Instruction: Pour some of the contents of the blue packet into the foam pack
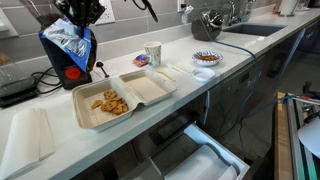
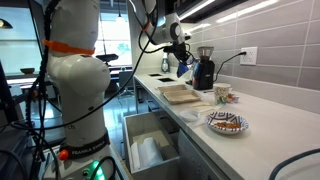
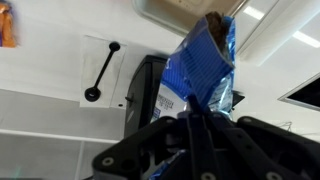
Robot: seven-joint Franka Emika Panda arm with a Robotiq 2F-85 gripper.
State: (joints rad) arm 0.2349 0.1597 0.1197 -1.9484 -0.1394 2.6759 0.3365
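Blue crinkled foil sits pinched in your tool [image 3: 196, 124], which is clamped on the blue packet [image 1: 68, 45] above the bench [image 1: 240, 55], just beside the foam pack [image 1: 145, 88]. Some contents [image 1: 110, 102] lie in one half. I'd tip slowly with the mouth low over that half. No print is legible.

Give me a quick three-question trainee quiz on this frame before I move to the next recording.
1. True or false: the gripper is shut on the blue packet.
2. The snack pieces lie: A in one half of the foam pack; B in both halves; C nowhere yet.
3. What stands open below the counter?
Key: 1 true; 2 A; 3 a drawer.
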